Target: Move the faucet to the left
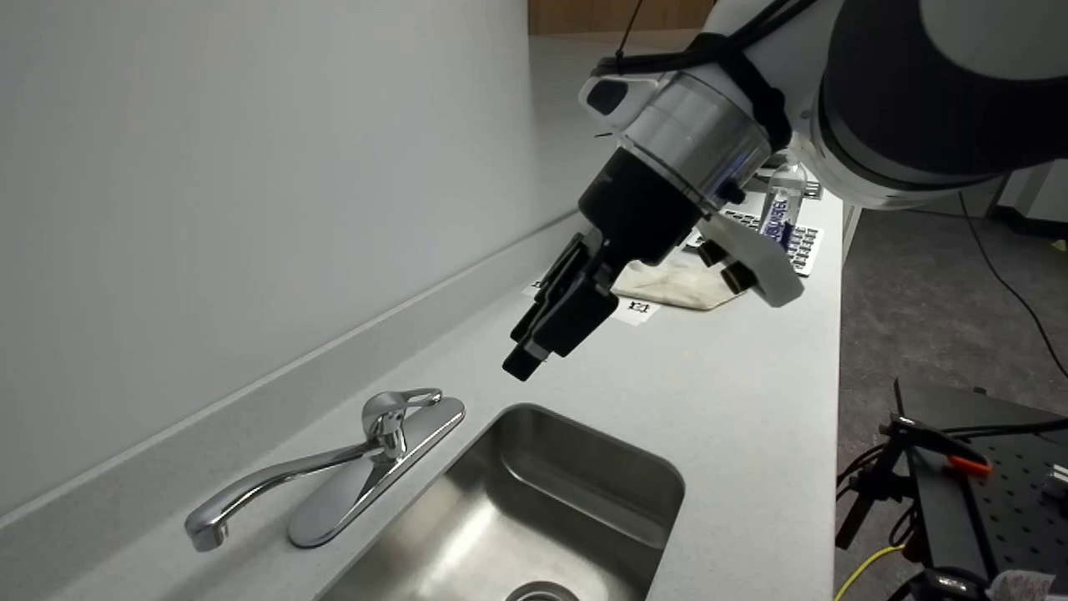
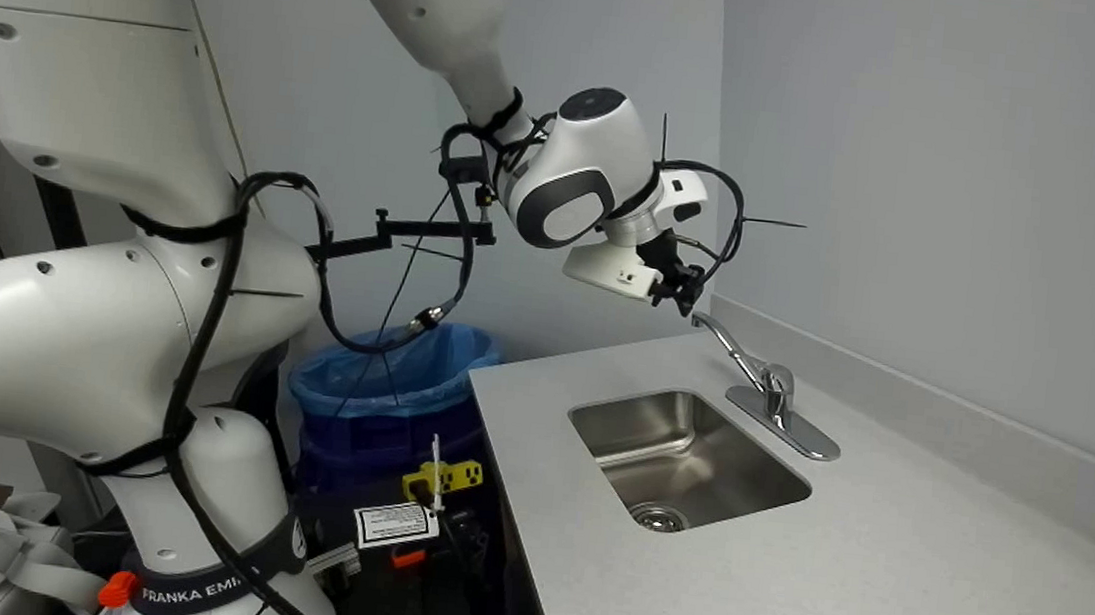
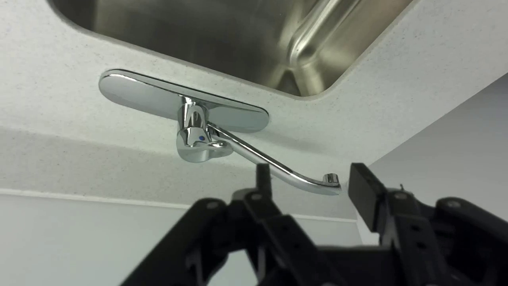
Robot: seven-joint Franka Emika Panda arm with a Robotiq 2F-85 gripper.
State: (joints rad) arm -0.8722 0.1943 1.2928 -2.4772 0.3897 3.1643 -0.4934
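1 chrome faucet on the counter, btwn 1 sink w/ 1 drain & the wall; it has 1 spout, 1 lever, 1 base plate. 1 gripper above the counter, apart from the faucet, its 2 fingers partly open; in wrist view the spout's end shows in that gap. in an exterior view: 1 bottle, 1 cloth, cloth partly hidden.

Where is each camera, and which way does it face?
An exterior view: high by the sink, facing along the counter past the faucet; claw and outer arm show.
An exterior view: beyond the sink, facing roughly back over it toward a bin; arm and base show.
Wrist view: behind the claw, facing down at faucet and sink; its fingers show.
Both exterior views share faucet, sink, claw.
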